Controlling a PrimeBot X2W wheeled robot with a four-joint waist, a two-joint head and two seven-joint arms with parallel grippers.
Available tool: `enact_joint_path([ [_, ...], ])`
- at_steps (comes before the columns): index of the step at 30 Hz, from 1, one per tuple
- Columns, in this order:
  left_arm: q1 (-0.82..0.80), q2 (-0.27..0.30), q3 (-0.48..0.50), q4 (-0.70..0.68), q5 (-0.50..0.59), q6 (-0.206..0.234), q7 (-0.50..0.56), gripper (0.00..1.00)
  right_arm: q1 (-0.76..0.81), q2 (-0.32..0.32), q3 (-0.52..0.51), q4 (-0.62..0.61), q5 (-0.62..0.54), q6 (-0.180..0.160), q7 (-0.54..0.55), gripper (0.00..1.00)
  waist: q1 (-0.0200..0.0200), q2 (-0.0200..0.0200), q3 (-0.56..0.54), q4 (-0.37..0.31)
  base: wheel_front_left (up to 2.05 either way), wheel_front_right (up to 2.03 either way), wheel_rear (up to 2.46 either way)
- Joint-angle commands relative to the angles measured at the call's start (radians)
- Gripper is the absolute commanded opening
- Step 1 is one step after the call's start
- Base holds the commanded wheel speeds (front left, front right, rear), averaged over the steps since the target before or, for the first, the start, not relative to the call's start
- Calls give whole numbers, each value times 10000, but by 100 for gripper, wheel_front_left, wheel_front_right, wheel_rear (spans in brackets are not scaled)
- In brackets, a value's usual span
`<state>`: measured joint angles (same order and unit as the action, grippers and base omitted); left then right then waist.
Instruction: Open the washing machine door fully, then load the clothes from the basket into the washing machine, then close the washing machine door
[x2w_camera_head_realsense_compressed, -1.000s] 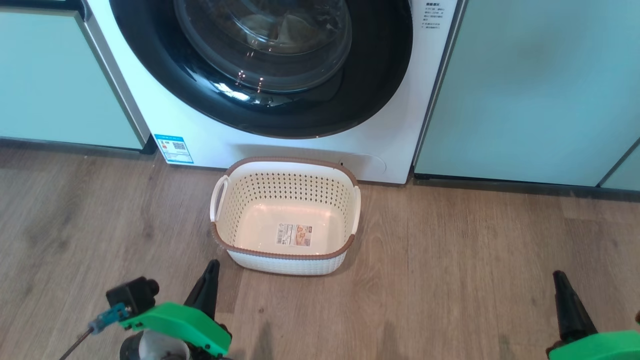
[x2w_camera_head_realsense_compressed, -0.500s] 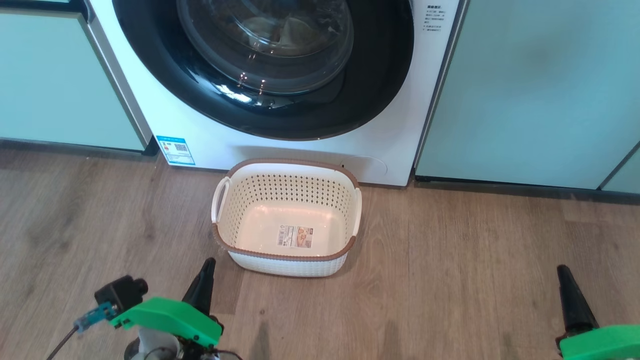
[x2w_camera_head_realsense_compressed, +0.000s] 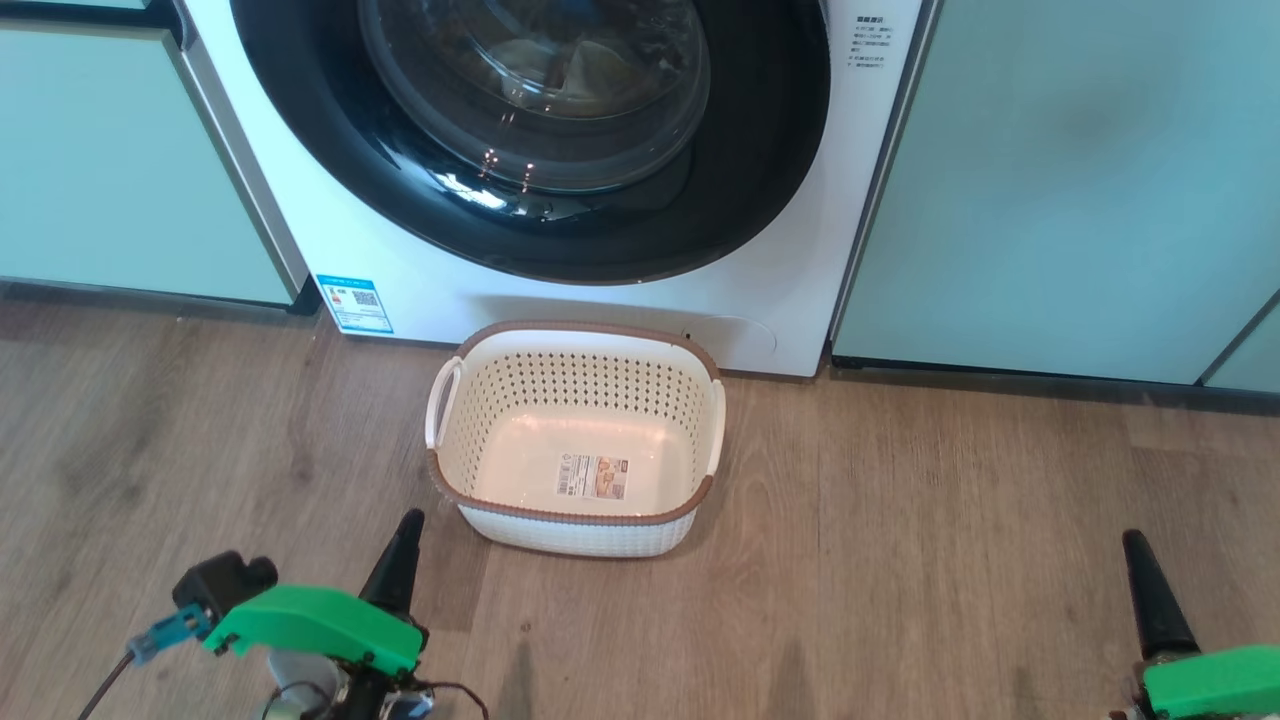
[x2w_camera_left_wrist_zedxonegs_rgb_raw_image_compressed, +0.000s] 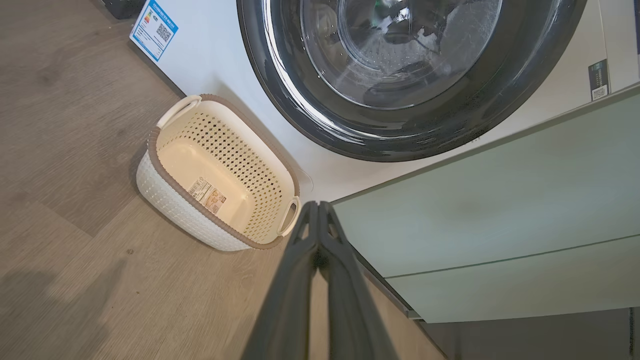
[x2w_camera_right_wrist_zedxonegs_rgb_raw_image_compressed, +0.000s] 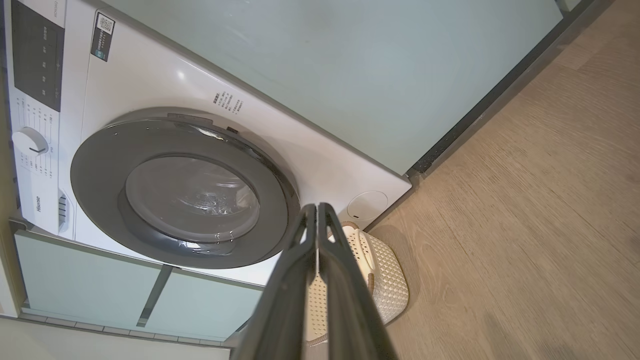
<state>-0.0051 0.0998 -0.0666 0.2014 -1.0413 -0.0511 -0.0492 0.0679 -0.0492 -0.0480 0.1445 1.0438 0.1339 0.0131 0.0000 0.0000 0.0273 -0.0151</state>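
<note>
Your basket (x2w_camera_head_realsense_compressed: 570, 385) stands empty, just in front of the washing machine (x2w_camera_head_realsense_compressed: 450, 290). Above and behind the basket, the washing machine door (x2w_camera_head_realsense_compressed: 770, 150) sits flush; pale clothes (x2w_camera_head_realsense_compressed: 565, 65) show through its glass. Left gripper (x2w_camera_head_realsense_compressed: 408, 525) and right gripper (x2w_camera_head_realsense_compressed: 1135, 545) flank the basket's near side, jaws pressed together, holding nothing. Judged: closing step complete; you need only confirm the latch.

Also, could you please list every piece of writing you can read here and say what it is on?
"Hisense": barely legible, on the washing machine front panel.
Blue sticker, machine front: QR code, print too small.
Black text block, machine front: too small.
Label inside the basket: blurred.
</note>
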Motion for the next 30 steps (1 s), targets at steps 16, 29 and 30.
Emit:
enact_joint_path([
  [16,-657,-63,658,-37,-2006,-319,469,0,-951,-257,-37,123,2040,-23,243,0,0,0,-77,48,0,0,0],
  [29,-785,-143,970,134,-3450,-495,807,0,-1235,-275,-115,438,3496,-27,401,0,0,0,-138,86,0,0,0],
  [30,-795,-149,995,147,-3561,-508,833,0,-1257,-276,-121,463,3608,-27,413,0,0,0,-142,89,0,0,0],
])
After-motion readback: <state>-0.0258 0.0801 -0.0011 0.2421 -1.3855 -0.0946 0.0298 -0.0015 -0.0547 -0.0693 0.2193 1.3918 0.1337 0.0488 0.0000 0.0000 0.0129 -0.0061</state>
